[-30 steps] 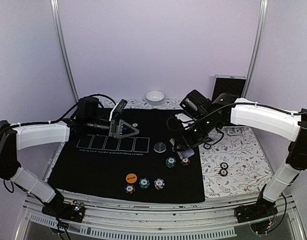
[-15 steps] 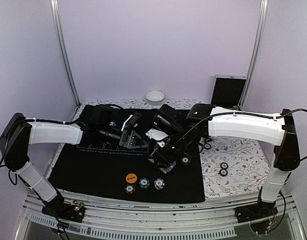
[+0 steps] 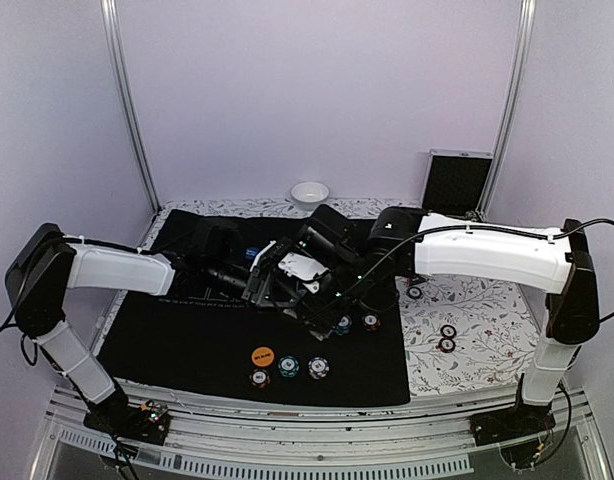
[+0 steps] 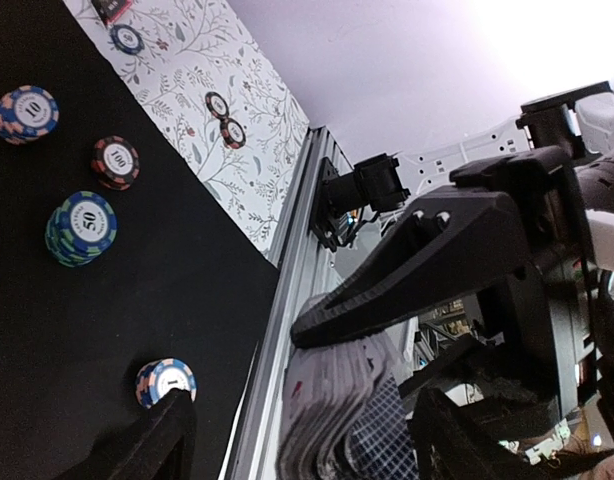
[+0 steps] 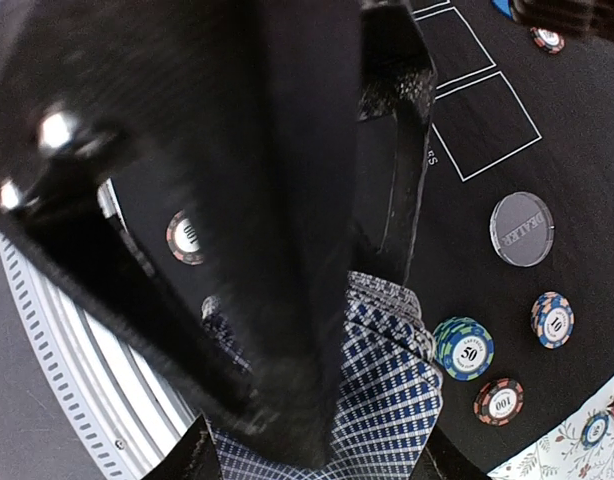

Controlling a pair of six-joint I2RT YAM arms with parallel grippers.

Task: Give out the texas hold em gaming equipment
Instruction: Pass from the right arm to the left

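Over the middle of the black poker mat [image 3: 177,345] my right gripper [image 3: 315,290] is shut on a deck of blue-checked playing cards [image 5: 392,400] [image 4: 352,420]. My left gripper [image 3: 285,288] meets it from the left. It is open, with its fingers [image 4: 152,445] either side of the deck, and the near one stands clear of the cards. Striped poker chips [image 3: 289,367] and an orange disc [image 3: 262,355] lie near the mat's front. Two more chip stacks [image 3: 342,325] sit under the right gripper. A grey dealer disc [image 5: 521,229] lies by the printed card boxes.
A small white bowl [image 3: 310,192] stands at the back edge. A black case [image 3: 457,182] leans at the back right. Three loose chips [image 3: 447,338] lie on the flowered cloth [image 3: 487,310] right of the mat. The metal frame rail [image 3: 287,440] runs along the front.
Both arms swung in to the mat's middle. The right gripper brought the deck leftward, and the left gripper came right until its fingers straddled the deck, narrowing a little.
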